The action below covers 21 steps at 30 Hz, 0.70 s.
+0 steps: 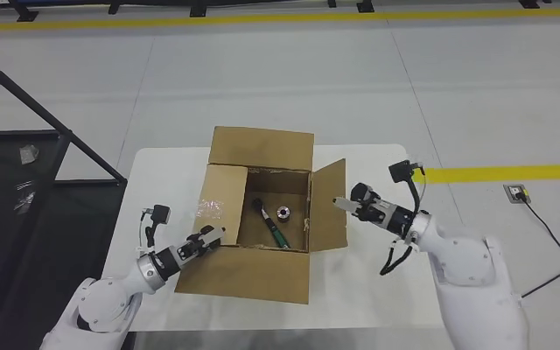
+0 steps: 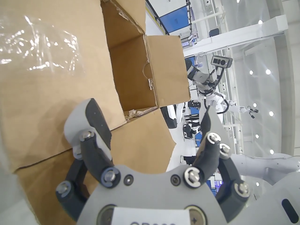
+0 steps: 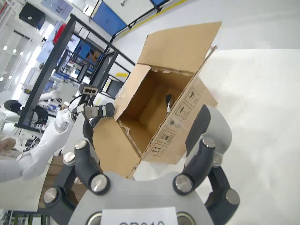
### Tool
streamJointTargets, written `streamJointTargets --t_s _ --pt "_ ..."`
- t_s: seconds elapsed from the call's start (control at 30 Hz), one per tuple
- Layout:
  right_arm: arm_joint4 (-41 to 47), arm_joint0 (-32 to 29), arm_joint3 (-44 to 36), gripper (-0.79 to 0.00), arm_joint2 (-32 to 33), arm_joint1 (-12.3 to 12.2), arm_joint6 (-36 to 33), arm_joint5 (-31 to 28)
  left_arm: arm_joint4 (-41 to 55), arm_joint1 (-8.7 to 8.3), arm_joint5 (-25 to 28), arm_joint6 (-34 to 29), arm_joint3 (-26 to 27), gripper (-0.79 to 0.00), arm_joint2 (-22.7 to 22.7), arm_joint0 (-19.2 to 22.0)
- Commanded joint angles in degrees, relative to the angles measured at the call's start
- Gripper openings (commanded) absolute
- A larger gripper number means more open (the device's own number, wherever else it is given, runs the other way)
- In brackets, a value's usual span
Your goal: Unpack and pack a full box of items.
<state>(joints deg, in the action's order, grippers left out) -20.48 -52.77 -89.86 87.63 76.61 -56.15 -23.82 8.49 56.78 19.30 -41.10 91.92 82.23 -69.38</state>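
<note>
An open cardboard box (image 1: 262, 271) stands mid-table with its left flap folded in and the others spread. Inside lie a green-handled tool (image 1: 271, 226) and a small round metal part (image 1: 283, 213); the tool's dark head (image 3: 168, 101) shows past the flap in the right wrist view. My left gripper (image 1: 210, 234) is open at the box's (image 2: 58, 71) front left corner, one finger over the folded-in left flap. My right gripper (image 1: 344, 203) is open at the right flap, and that printed flap (image 3: 178, 118) lies between its fingers. The left gripper (image 3: 104, 112) is also seen across the box.
Crinkled clear tape (image 1: 210, 210) clings to the left flap. The white table (image 1: 385, 289) has bare room right of the box and along its front edge. A black rack (image 1: 35, 175) stands off the table's left side.
</note>
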Motion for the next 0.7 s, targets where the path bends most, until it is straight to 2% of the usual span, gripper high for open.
streamJointTargets --t_s 0.0,0.17,0.27,0.43,0.67 --pt "2.42 2.32 2.18 0.0 -1.95 -0.12 -2.72 -2.84 -0.14 0.01 -0.17 0.11 0.04 0.0 0.03 -0.03" --pt "8.61 6.41 5.56 0.0 -6.69 -0.12 -6.47 -9.22 -0.38 0.0 -0.34 0.19 0.08 0.0 0.18 -0.2" --pt "11.04 8.8 7.57 0.0 -9.34 0.15 -4.18 -11.65 -0.47 0.02 -0.35 0.33 0.26 0.0 0.15 -0.51" --pt "7.31 13.3 12.23 0.0 -16.09 1.2 1.63 -10.04 -0.63 0.06 -0.52 0.56 0.62 0.0 0.08 -0.74" --pt "5.4 21.3 25.72 0.0 -26.91 3.72 5.88 -7.66 0.13 0.02 0.02 0.8 0.71 0.0 0.9 -1.42"
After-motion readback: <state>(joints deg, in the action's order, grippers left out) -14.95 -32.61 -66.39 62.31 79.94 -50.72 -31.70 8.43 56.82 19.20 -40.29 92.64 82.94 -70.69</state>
